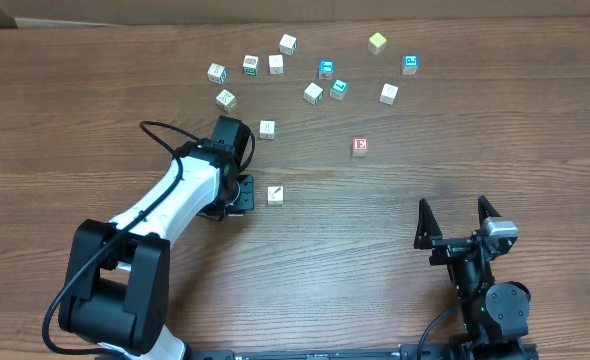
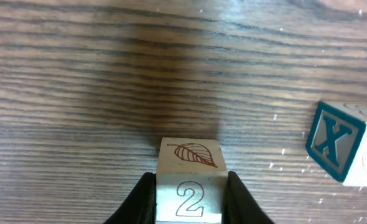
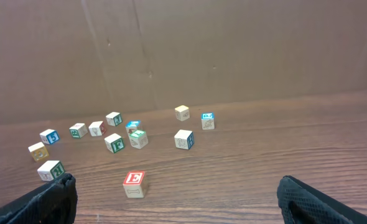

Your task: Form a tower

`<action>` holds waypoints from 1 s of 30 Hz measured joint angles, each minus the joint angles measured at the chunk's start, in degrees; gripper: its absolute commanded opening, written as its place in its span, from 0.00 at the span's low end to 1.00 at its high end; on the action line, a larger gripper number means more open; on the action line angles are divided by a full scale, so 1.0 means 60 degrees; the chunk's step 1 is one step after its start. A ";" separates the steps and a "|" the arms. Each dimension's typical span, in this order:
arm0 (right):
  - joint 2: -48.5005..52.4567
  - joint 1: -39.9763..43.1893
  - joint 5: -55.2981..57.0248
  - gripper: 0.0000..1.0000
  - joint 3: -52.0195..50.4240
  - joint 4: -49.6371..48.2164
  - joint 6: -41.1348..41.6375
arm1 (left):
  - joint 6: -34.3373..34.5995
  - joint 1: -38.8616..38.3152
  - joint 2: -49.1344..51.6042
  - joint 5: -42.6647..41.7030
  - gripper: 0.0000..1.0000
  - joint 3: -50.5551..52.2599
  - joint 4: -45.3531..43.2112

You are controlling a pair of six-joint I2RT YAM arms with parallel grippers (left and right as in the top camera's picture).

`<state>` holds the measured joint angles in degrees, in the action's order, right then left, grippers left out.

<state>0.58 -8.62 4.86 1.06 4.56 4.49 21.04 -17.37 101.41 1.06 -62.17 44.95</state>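
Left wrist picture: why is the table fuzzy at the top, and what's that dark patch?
Left wrist view: the far table is out of focus, the leaf cube gripped by the left end effector is sharp, and the dark patch is a soft shadow. Right wrist view: the open right end effector has blurry fingers, probably too near the lens; the E cube looks clear.
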 measured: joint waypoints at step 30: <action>0.0000 0.0000 0.0004 1.00 0.0000 0.0004 -0.0004 | -0.0780 0.0000 0.0004 -0.0080 0.38 0.0004 -0.0299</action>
<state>0.58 -8.62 4.89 1.06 4.58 4.47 16.36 -17.37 101.43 0.58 -62.15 43.16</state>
